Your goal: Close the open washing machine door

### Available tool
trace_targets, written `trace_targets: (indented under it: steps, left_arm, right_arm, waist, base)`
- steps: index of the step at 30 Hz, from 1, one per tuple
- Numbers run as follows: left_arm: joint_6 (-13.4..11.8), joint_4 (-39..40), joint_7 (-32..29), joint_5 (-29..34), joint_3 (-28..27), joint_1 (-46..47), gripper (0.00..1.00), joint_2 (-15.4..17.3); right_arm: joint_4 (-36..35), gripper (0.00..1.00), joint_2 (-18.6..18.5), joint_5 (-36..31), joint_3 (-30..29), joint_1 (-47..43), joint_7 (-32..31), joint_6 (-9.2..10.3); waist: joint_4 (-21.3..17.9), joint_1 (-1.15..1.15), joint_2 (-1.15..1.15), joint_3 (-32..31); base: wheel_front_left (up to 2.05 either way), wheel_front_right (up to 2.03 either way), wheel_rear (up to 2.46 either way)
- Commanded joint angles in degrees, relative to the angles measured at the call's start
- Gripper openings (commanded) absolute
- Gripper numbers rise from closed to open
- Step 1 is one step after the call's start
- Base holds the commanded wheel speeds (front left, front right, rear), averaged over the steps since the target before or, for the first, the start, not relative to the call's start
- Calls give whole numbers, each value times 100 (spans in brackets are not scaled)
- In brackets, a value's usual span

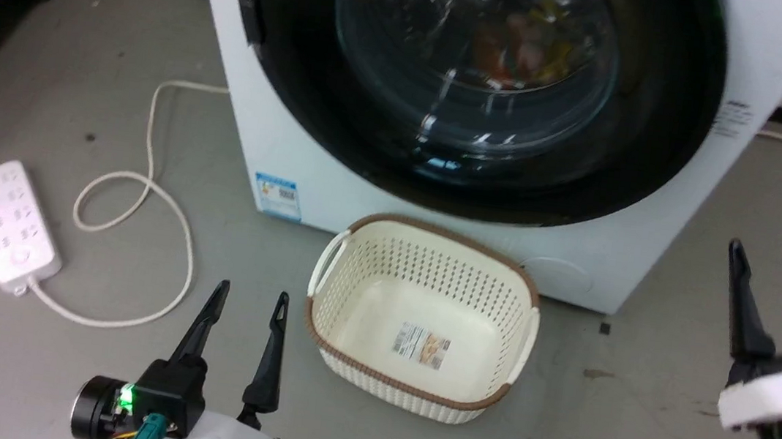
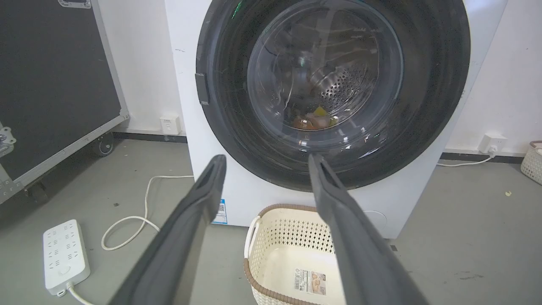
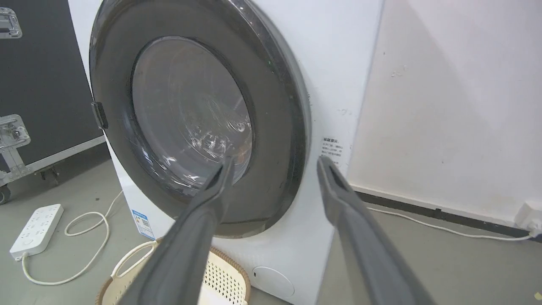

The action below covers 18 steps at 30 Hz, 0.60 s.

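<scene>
The door [image 1: 473, 81] lies flat against the front of the machine [image 1: 280, 155], its black ring flush all round as far as the views show, with some coloured laundry dim behind the glass. By that look the closing step is done. What cannot be told is whether the latch at the door's left edge has caught. The next move, if any, calls for a firm push on the ring near that left edge, away from the hinge side, and otherwise only a clear retreat.

The left gripper [image 1: 254, 292] hangs low at the near left over bare floor, just left of the basket [image 1: 433, 233], fingers spread and empty, pointing at the door. The right gripper [image 1: 766, 244] sits at the near right, also spread with nothing between its fingers, aimed at the door's right side and apart from it.
</scene>
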State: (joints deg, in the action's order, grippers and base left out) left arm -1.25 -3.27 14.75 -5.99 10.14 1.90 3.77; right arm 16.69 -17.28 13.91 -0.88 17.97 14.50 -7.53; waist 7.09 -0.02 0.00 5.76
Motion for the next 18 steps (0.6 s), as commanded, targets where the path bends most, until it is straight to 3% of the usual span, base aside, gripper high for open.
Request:
trace_targets:
  steps: [1, 9, 18]
  left_arm:
    - [35, -22, 25, -14, -44, -99, 100, 28]
    - [170, -140, 25, -72, -119, -276, 100, 51]
    - [277, -342, 25, -77, -78, -338, 100, 74]
  right_arm:
    - [-245, 100, 240, -133, -189, -321, 42, 4]
    - [-1512, 100, 1143, -831, -664, -1616, 48, 4]
    - [-2095, 100, 1431, -1133, -794, -2438, 49, 4]
  waist:
    - [-220, 2, 0, -264]
    - [-397, 2, 0, -496]
    - [-452, 2, 0, -572]
  base:
    - [0, 0, 0]
    - [0, 0, 0]
    - [0, 0, 0]
